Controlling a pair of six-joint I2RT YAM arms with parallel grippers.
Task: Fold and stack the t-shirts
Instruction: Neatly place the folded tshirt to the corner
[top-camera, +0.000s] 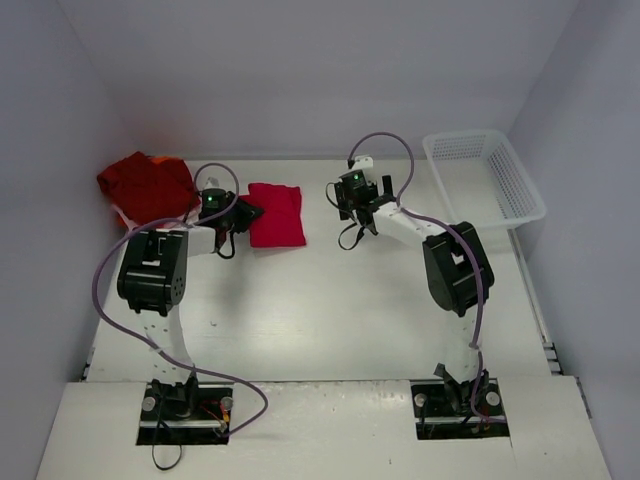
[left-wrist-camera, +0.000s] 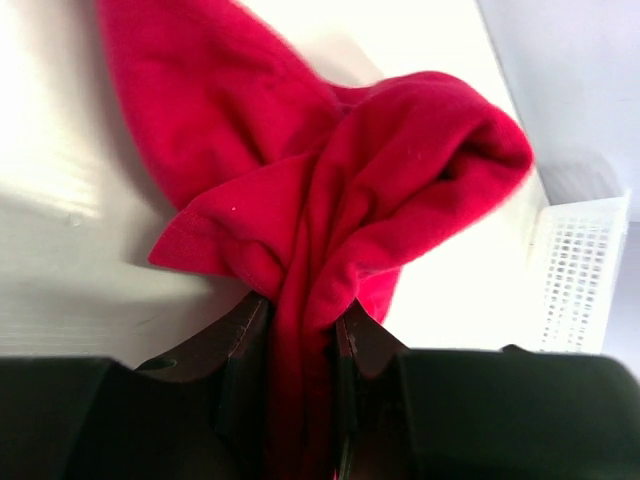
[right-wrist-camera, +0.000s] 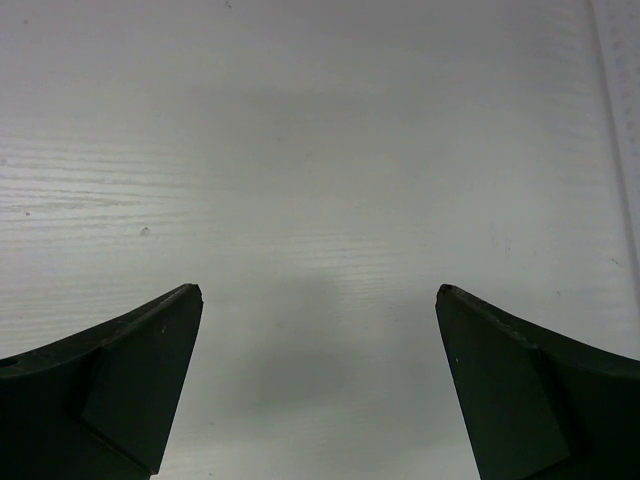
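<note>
A folded red t-shirt (top-camera: 276, 213) lies on the table left of centre. My left gripper (top-camera: 245, 213) is shut on its left edge; in the left wrist view the red cloth (left-wrist-camera: 330, 190) bunches up and runs down between the two dark fingers (left-wrist-camera: 225, 345). A pile of darker red t-shirts (top-camera: 145, 187) sits at the far left. My right gripper (top-camera: 352, 196) is open and empty to the right of the folded shirt; the right wrist view shows its spread fingertips (right-wrist-camera: 165, 330) over bare table.
A white plastic mesh basket (top-camera: 487, 176) stands at the back right; it also shows at the right edge of the left wrist view (left-wrist-camera: 585, 270). Purple cables loop over both arms. Grey walls close in the table on three sides.
</note>
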